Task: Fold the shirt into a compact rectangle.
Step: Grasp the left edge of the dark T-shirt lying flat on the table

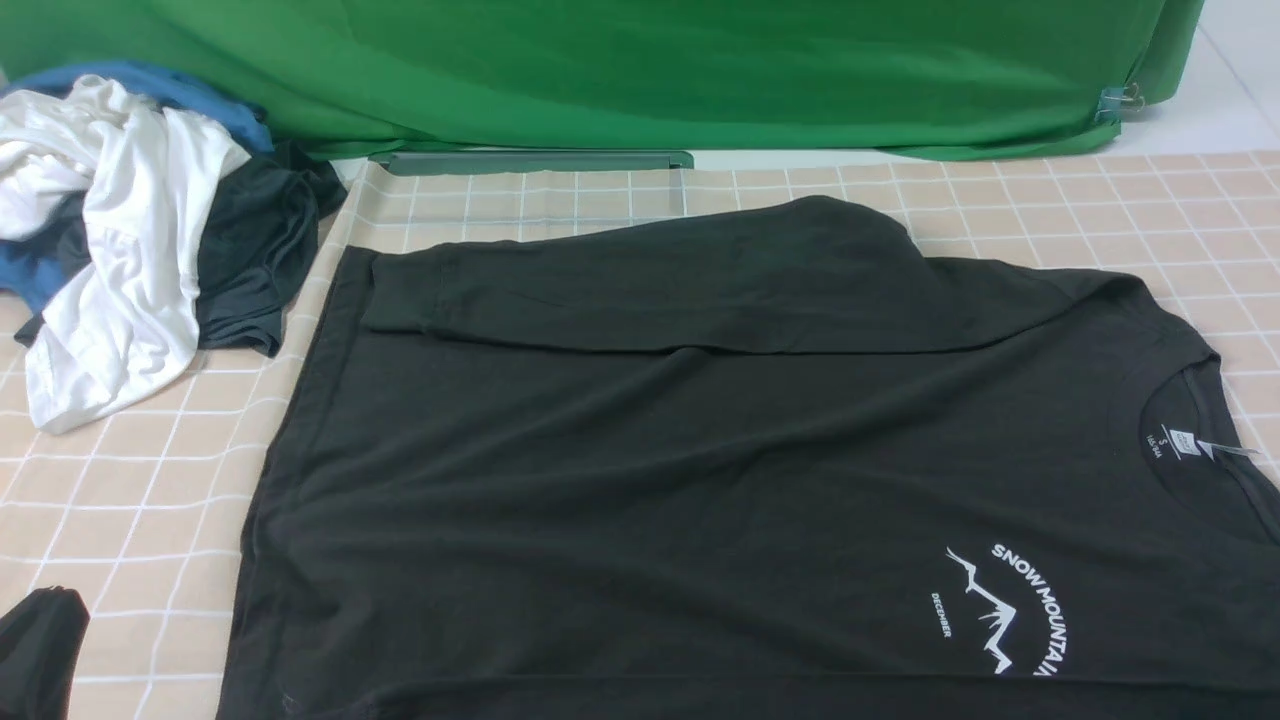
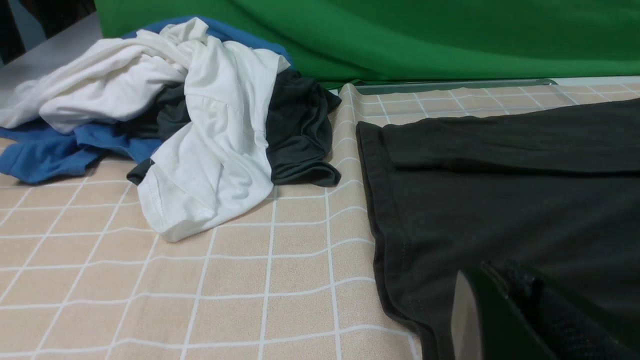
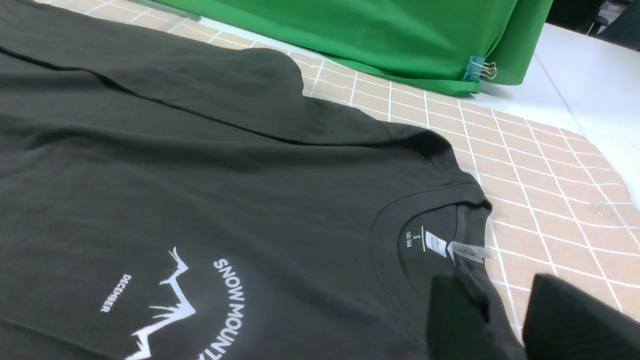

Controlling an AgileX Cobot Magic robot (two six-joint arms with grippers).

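Shirt runs left-right, collar on my right side.
Right jaws parted beside collar; left jaws clenched near hem.

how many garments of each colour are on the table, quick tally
black: 1, the flat shirt
white: 1, the white garment on the pile
blue: 1, the blue garment under it
dark grey: 1, the dark grey garment beside it
total: 4, as far as the heap shows
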